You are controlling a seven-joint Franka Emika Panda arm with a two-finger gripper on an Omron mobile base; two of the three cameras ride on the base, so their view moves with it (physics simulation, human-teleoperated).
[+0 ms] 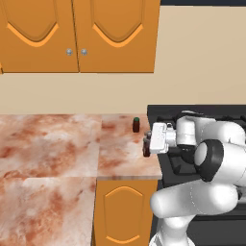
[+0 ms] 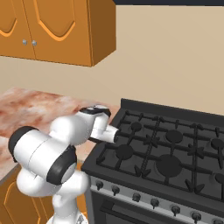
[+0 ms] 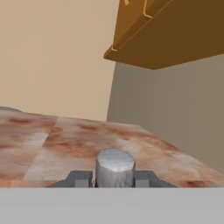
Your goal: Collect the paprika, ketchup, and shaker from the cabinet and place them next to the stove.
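I have the jaws closed on the shaker (image 3: 115, 168), its grey rounded top sitting between the two fingertips in the hand view. The gripper (image 1: 147, 145) hangs low at the right end of the worktop (image 1: 53, 149), just beside the stove (image 2: 166, 153). A dark bottle-like shape shows at the fingers in the left base view; that is the shaker.

My main worry is the paprika (image 1: 136, 124), which stands close behind the hand on the same patch of worktop. If I swing the wrist or lower carelessly, I could knock it over or push it onto the grates. Letting go too high would also tip the shaker, since it is small and light.

The worktop is reddish marbled stone, flat and bare to the left. The cabinet (image 1: 77, 36) hangs above with both doors shut, against a plain beige wall.
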